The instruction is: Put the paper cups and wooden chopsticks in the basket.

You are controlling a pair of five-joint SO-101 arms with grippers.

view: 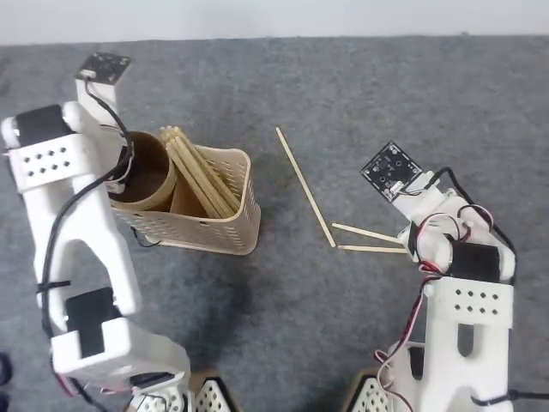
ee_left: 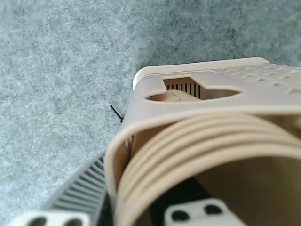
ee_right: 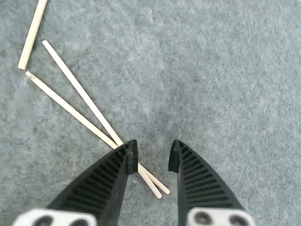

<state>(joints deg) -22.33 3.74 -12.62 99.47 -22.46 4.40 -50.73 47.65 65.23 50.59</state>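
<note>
A beige slotted basket [view: 236, 219] lies on the grey carpet with several wooden chopsticks [view: 199, 172] inside. A stack of brown paper cups [view: 141, 176] sits at its left end, and my left gripper [view: 120, 167] is shut on the cups' wall. In the left wrist view the cup rims [ee_left: 211, 150] are close up in front of the basket [ee_left: 211, 89], with one ridged finger [ee_left: 80, 190] outside the cups. My right gripper [ee_right: 153, 153] stands open low over the ends of two chopsticks [ee_right: 80, 101]. These two chopsticks [view: 369, 240] lie on the carpet beside the right gripper [view: 410, 243].
A third loose chopstick [view: 304, 184] lies slanted on the carpet between the basket and the right arm; its end [ee_right: 32, 33] appears in the right wrist view. Open carpet stretches behind and in front of the basket.
</note>
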